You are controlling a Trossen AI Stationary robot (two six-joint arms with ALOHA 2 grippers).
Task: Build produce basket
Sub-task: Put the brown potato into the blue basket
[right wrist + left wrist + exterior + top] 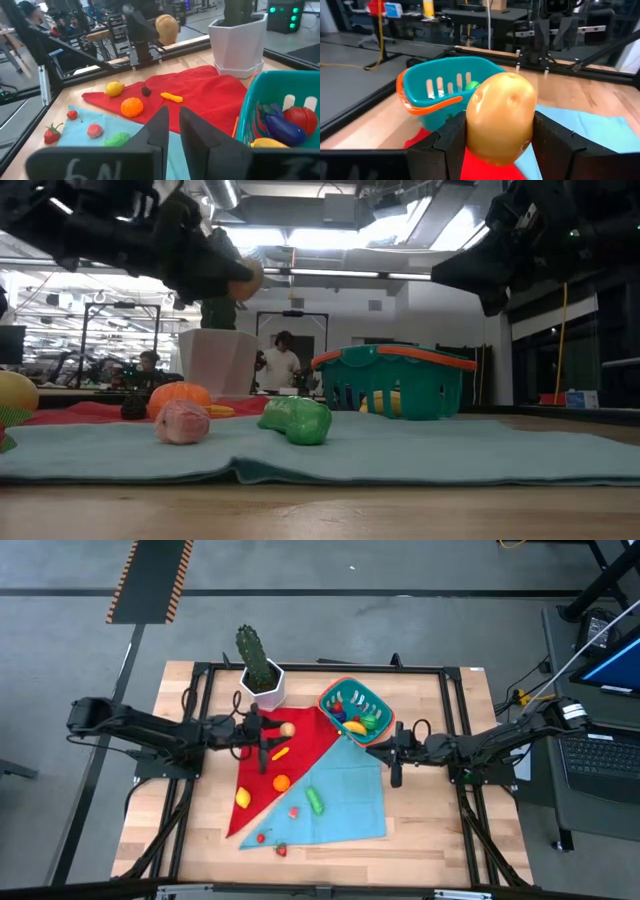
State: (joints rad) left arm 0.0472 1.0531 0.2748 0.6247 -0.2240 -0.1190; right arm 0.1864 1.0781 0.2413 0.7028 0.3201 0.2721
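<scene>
The teal basket point(352, 710) with an orange-red rim stands at the far middle of the table and holds an eggplant point(284, 129) and other produce. Loose produce lies on the cloths: an orange point(281, 782), a lemon point(243, 798), a green cucumber point(316, 800) and small red berries point(262, 837). My left gripper point(283, 730) hovers over the red cloth, left of the basket, shut on a tan potato point(501, 117). My right gripper point(383, 750) hangs just near-right of the basket, shut with nothing in it point(173, 125). My left gripper pinches the tan potato by its two opposite sides point(470, 130) between its two fingers. The fingers come nearly level from the table's left. The potato is lifted clear above the red cloth, and its rounded end sticks out past the fingertips point(245, 278).
A white hexagonal pot with a cactus point(262, 680) stands at the far edge, left of the basket. A red cloth point(305, 745) overlaps a teal cloth point(350, 795). Black frame rails point(440, 670) border the table. People point(280, 365) stand in the room behind.
</scene>
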